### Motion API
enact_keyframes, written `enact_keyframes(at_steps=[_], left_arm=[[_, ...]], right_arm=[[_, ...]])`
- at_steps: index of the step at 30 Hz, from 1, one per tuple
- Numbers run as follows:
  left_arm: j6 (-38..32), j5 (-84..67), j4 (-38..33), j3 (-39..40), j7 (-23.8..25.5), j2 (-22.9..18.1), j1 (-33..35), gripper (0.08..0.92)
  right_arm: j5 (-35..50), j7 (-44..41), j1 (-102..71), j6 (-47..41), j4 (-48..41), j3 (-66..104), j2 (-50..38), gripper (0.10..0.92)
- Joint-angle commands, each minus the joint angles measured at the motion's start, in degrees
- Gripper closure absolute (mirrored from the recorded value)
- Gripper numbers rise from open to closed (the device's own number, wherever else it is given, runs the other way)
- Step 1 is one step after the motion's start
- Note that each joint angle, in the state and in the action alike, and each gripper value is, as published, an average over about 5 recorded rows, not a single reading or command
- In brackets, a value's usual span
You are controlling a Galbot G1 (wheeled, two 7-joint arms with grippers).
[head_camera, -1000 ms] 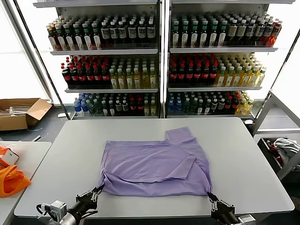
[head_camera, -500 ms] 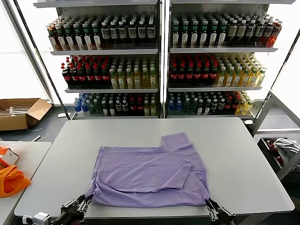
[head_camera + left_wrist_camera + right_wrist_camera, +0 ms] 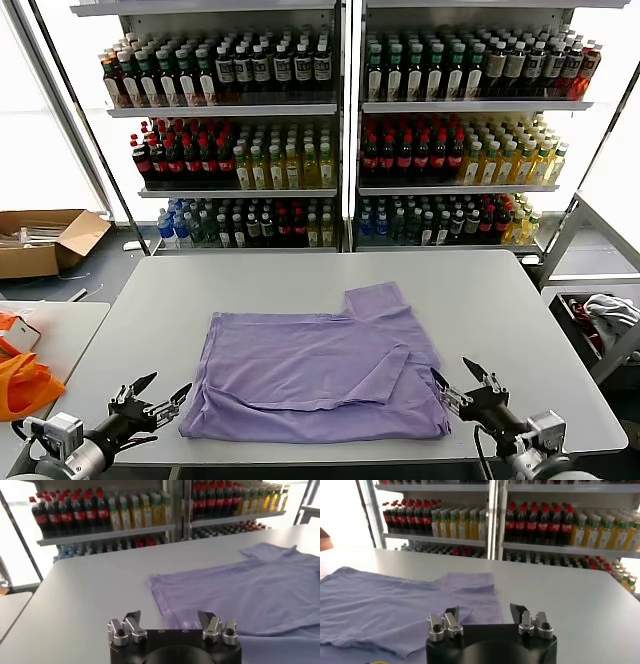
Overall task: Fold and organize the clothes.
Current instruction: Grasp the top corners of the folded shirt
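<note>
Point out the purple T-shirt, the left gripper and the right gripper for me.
purple T-shirt (image 3: pixel 310 375), head view, middle of the folded body.
left gripper (image 3: pixel 152 397), head view, gap between its open fingertips.
right gripper (image 3: pixel 462 381), head view, gap between its open fingertips.

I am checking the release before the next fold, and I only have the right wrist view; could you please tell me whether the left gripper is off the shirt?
Observer: Yes. The left gripper is open, beside the T-shirt and not touching it.
Operator: And does the shirt lie fully on the table?
Observer: Yes, the head view shows all of it on the table, near the front edge.
Operator: Where is my right gripper?
Observer: The right gripper is open, just off the shirt's near right corner.
</note>
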Motion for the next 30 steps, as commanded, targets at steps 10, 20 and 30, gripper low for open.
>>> enact_keyframes(at_steps=[10, 20, 30], left_arm=[[-0.63, -6.03, 33.23, 34.06, 3.22, 6.5, -45.83, 0.177], [-2.44, -2.73, 41.14, 36.87, 3.62, 2.94, -51.15, 0.177], [-2.45, -2.65, 41.6, 36.61, 3.86, 1.99, -50.37, 0.177]], right_arm=[[-0.08, -5.98, 43.83, -6.07, -40.12, -21.05, 2.32, 0.202], [-1.32, -4.78, 46.21, -5.9, -46.03, -23.13, 5.96, 0.203], [-4.11, -4.8, 47.43, -5.06, -50.47, -25.66, 9.35, 0.203]])
